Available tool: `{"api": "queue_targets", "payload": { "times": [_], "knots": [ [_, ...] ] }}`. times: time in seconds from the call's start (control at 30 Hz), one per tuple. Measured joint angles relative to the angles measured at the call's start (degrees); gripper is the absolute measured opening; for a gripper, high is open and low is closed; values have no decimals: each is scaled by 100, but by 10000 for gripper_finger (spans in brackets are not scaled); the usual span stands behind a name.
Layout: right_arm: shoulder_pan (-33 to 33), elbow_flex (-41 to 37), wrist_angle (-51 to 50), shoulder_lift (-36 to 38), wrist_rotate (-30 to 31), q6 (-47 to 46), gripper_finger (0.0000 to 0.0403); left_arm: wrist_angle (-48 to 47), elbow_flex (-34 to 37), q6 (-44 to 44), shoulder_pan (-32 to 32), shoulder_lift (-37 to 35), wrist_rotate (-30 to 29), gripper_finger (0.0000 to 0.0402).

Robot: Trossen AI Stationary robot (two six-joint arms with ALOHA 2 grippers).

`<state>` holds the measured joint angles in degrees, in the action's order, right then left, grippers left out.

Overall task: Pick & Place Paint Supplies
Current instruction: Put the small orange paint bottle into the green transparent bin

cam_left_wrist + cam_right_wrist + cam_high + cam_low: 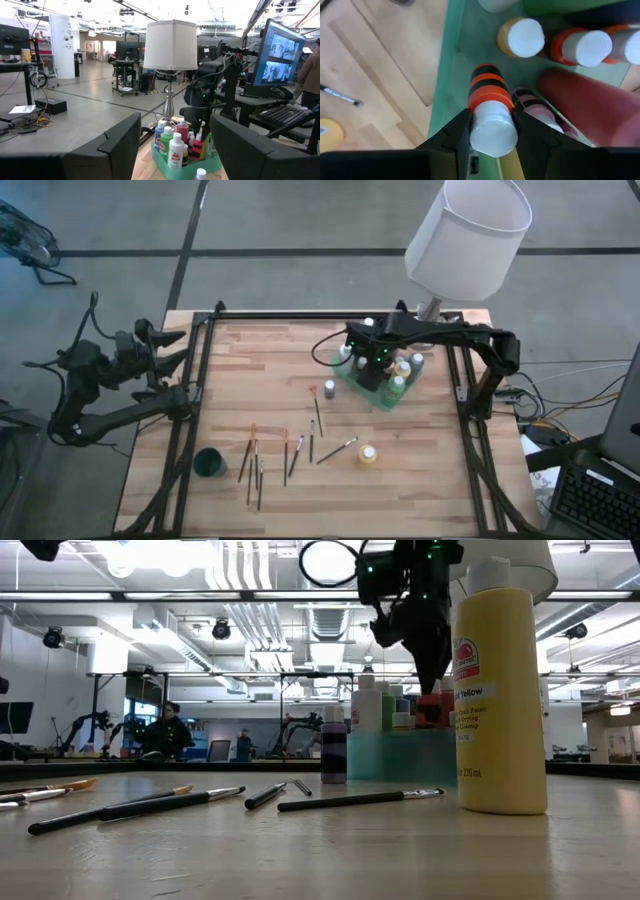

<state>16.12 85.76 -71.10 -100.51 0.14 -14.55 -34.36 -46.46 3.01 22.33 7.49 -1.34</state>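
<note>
The right end effector [492,131] grips an orange-and-black banded bottle [489,107] by its white cap. It hangs inside the green tray [451,65], beside the yellow bottle [520,37].

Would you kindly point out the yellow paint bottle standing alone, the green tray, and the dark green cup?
yellow paint bottle [498,700]: low view, on its body.
green tray [395,757]: low view, on its front wall.
dark green cup [209,463]: high view, on its rim.

Right end effector [491,131] clamped; left parked.
</note>
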Motion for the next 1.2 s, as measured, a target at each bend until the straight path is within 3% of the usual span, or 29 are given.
{"api": "queue_targets", "payload": {
  "times": [0.6,1.2],
  "knots": [
    [565,-897,918,13,69,2,121,0,0,0,0,0,0,243],
    [603,-912,1164,0,317,-48,117,0,0,0,-1,0,0,243]
  ]
}}
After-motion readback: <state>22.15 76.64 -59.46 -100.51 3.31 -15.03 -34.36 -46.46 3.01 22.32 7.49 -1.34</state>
